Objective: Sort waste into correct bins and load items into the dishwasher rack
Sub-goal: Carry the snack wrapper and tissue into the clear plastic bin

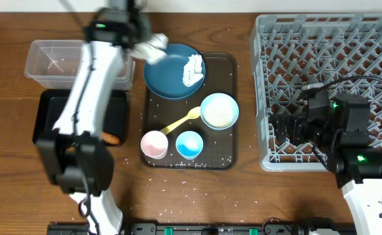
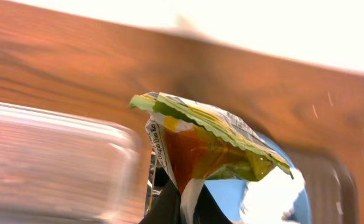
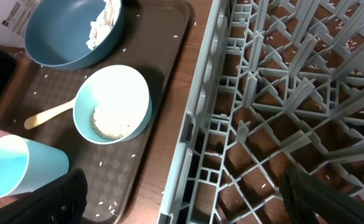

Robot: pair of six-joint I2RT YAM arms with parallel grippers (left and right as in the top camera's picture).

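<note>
My left gripper [image 1: 145, 44] is shut on the yellow-green wrapper [image 2: 200, 140] and holds it in the air between the clear tub [image 1: 47, 62] and the dark blue dish [image 1: 171, 75]. A crumpled white tissue [image 1: 192, 68] lies in the dish. The pale bowl [image 1: 219, 111] holds rice. The yellow spoon [image 1: 181, 121], pink cup [image 1: 154, 143] and blue cup [image 1: 189, 144] sit on the brown serving tray [image 1: 226, 65]. The sausage [image 1: 111, 138] lies in the black tray [image 1: 44, 111]. My right gripper [image 3: 194, 196] is open and empty over the left edge of the grey rack [image 1: 328, 85].
Loose rice grains are scattered on the serving tray, on the table near its front [image 1: 184, 186] and inside the rack [image 3: 350, 43]. The left arm reaches over the black tray and the clear tub's right end.
</note>
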